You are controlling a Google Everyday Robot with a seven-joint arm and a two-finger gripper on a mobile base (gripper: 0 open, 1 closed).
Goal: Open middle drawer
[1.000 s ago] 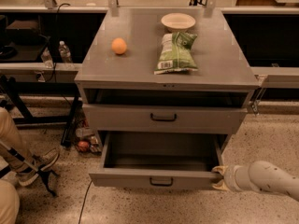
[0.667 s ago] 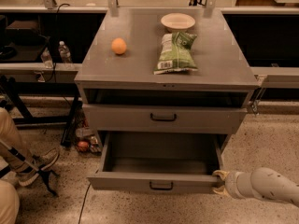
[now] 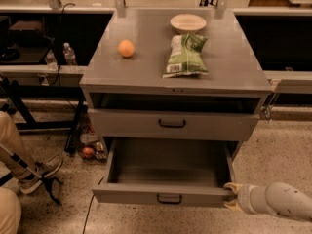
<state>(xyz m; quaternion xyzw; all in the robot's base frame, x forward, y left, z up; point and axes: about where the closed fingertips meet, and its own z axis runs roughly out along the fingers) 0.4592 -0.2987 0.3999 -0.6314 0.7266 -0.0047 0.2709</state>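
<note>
The middle drawer [image 3: 146,195] is pulled well out of the grey cabinet [image 3: 146,67]. Its shallow wide front carries a small black loop handle [image 3: 169,198], and its inside shows nothing in it. My gripper [image 3: 231,197] is at the right end of that drawer front, touching its corner, with my white arm [image 3: 282,201] reaching in from the lower right. Above it, the taller-fronted drawer [image 3: 126,123] with a wider handle [image 3: 172,123] stands slightly out. The lowest drawer is hidden under the open one.
On the cabinet top lie an orange [image 3: 126,48], a green chip bag [image 3: 185,55] and a white bowl [image 3: 188,21]. A person's leg and shoe [image 3: 39,172] are at the lower left. Water bottles [image 3: 68,54] stand on a left shelf; small items [image 3: 87,151] lie on the floor.
The middle drawer has slid a little further out toward the camera. My gripper has moved with it at the right end of its front.
</note>
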